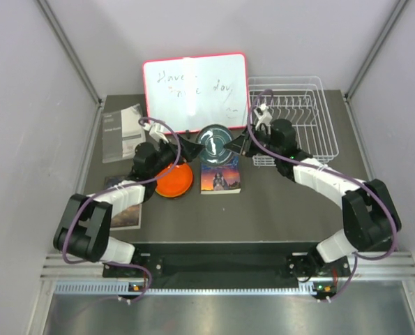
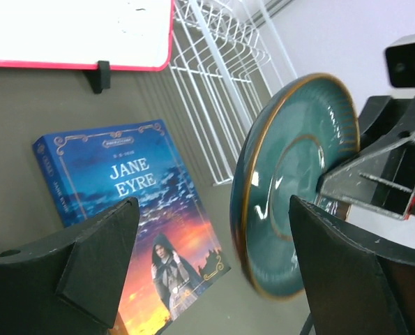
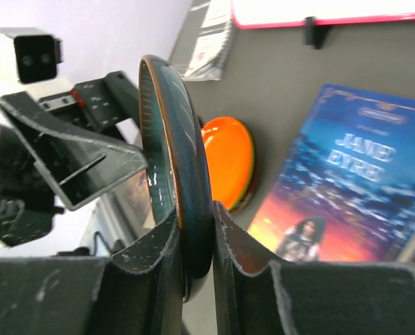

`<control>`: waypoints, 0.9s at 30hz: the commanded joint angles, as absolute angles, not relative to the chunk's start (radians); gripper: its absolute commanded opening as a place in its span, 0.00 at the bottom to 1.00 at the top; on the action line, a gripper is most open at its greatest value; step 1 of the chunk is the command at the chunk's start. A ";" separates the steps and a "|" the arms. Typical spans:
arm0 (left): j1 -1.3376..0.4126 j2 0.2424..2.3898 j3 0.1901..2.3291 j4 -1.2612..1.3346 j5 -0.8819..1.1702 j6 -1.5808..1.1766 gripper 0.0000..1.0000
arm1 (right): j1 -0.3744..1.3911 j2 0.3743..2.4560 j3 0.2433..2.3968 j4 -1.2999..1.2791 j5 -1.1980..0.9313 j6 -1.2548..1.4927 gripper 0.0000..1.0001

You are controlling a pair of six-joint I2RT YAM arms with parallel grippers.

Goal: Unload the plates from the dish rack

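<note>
My right gripper (image 3: 195,230) is shut on the rim of the dark teal plate (image 3: 172,139) and holds it roughly level above the table, left of the white wire dish rack (image 1: 291,115). In the top view the teal plate (image 1: 214,139) hangs between both grippers. My left gripper (image 2: 214,258) is open, and the teal plate's (image 2: 291,181) left edge sits between its fingers, close to the right one without touching. The orange plate (image 1: 174,180) lies on the table under my left arm, with a green rim showing beneath it (image 3: 245,192). The dark red plate is hidden. No plates show in the rack.
A Jane Eyre paperback (image 1: 220,174) lies flat below the teal plate. The red-framed whiteboard (image 1: 195,93) stands behind it. A grey booklet (image 1: 121,132) lies at the far left and another booklet (image 1: 127,209) under my left arm.
</note>
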State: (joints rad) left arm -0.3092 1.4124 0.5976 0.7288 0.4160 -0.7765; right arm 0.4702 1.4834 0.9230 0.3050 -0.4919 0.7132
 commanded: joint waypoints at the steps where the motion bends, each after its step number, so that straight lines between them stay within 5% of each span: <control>1: -0.308 1.443 0.584 0.896 0.443 -0.821 0.89 | 0.505 1.502 0.934 0.552 -0.594 0.830 0.00; 5: -0.308 1.466 0.584 0.920 0.454 -0.827 0.52 | 0.528 1.526 0.928 0.610 -0.633 0.870 0.00; 8: -0.308 1.480 0.575 0.948 0.469 -0.834 0.02 | 0.541 1.551 0.931 0.638 -0.657 0.893 0.00; 14: -0.308 1.427 0.545 0.908 0.445 -0.801 0.00 | 0.546 1.574 0.956 0.597 -0.655 0.867 0.04; 19: -0.308 1.330 0.538 0.783 0.382 -0.720 0.00 | 0.540 1.578 0.997 0.476 -0.608 0.795 0.48; 22: -0.308 1.252 0.528 0.684 0.329 -0.664 0.00 | 0.522 1.575 1.032 0.382 -0.565 0.735 0.61; 27: -0.301 1.154 0.538 0.461 0.187 -0.582 0.00 | 0.470 1.557 1.088 0.255 -0.494 0.628 0.65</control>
State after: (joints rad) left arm -0.3092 1.2396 0.5365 0.6567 0.3359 -0.7006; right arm 0.5117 1.5982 0.9970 0.3206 -0.5564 0.7444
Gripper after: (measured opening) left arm 0.188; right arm 0.638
